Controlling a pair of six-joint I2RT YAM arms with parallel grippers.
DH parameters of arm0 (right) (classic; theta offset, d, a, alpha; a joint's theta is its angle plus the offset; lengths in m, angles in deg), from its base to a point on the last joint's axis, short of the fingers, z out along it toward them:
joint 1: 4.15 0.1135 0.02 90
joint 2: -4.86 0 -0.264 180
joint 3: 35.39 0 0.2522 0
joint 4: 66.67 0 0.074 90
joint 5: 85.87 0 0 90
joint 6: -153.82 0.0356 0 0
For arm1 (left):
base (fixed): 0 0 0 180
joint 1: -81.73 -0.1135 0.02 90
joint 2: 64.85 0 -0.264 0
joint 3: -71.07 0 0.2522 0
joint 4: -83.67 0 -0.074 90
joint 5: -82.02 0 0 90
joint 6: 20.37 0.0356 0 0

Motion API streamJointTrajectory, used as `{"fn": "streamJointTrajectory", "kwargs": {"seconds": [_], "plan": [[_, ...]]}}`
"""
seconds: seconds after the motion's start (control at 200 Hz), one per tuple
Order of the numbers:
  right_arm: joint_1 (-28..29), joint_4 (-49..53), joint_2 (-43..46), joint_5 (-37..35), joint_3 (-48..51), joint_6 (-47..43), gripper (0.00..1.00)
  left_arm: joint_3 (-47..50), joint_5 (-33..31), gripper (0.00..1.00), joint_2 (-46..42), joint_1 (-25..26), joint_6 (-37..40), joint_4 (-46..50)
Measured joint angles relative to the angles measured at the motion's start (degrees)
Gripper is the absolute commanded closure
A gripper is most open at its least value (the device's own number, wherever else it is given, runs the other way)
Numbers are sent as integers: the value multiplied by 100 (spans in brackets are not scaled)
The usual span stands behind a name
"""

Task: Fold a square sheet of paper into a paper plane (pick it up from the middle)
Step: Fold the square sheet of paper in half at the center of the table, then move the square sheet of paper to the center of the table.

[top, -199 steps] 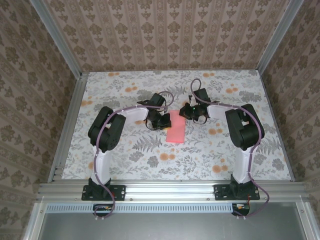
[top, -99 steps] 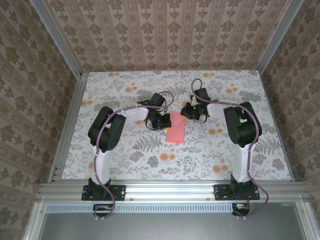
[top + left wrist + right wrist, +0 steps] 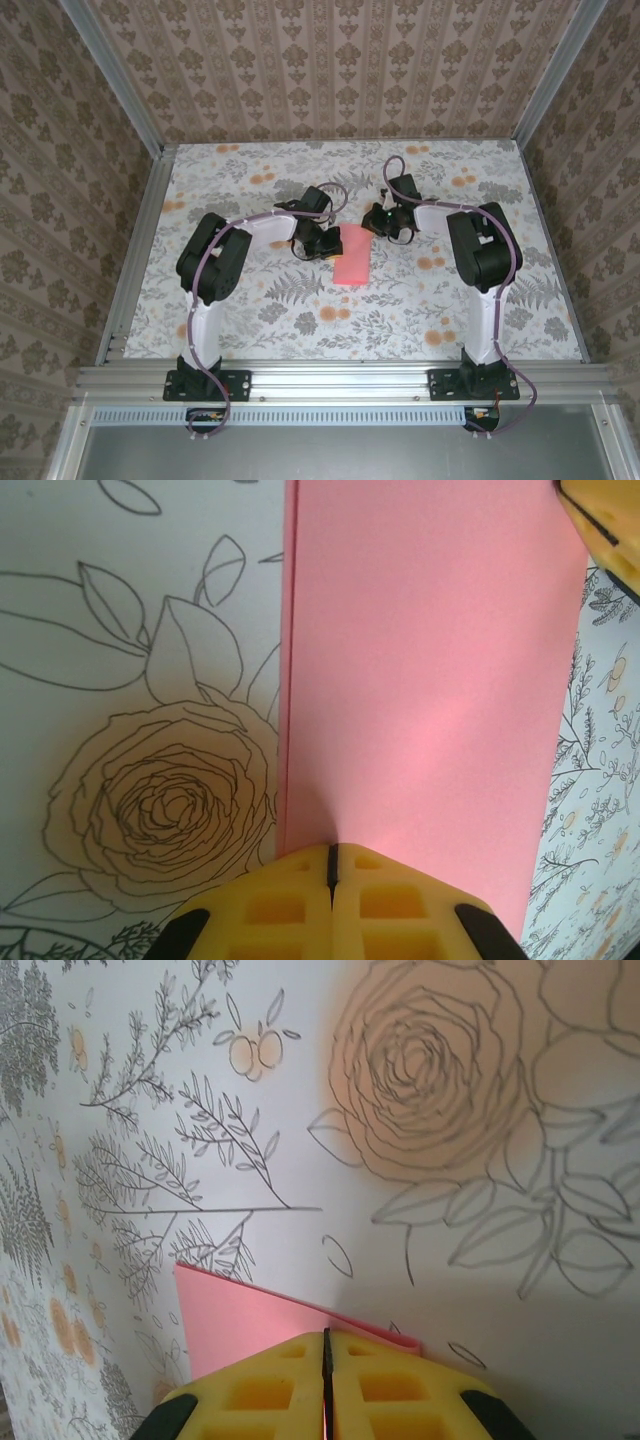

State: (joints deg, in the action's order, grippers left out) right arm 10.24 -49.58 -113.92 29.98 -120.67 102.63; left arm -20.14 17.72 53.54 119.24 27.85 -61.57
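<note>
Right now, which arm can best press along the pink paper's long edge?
Probably left. The left jaws, shut, sit at the long edge of the thin salmon-pink folded paper sheet, with that edge running straight ahead of them. The right jaws, slightly open, sit at just one corner.

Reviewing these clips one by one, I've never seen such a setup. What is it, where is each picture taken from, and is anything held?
Two robot arms stand at the near edge of a floral table. The wide picture looks down from above and behind them; the other two come from cameras on the wrists. A pink paper, folded to a rectangle, lies between the arms. The left arm's yellow fingers are shut at its long edge, the right arm's fingers slightly open at a short end. Whether they pinch or just press it is unclear.
</note>
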Motion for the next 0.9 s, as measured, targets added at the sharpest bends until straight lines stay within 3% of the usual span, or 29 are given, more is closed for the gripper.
{"fn": "streamJointTrajectory", "kwargs": {"seconds": [0.375,0.715,0.905], "plan": [[-186,4,-20,-249,-184,22,82,0,-2,94,2,2,2,-20],[-68,122,1615,-177,1169,42,78,0,-2,94,2,2,2,-22],[308,144,1757,-26,1502,44,81,0,-2,94,0,2,-2,-24]]}}
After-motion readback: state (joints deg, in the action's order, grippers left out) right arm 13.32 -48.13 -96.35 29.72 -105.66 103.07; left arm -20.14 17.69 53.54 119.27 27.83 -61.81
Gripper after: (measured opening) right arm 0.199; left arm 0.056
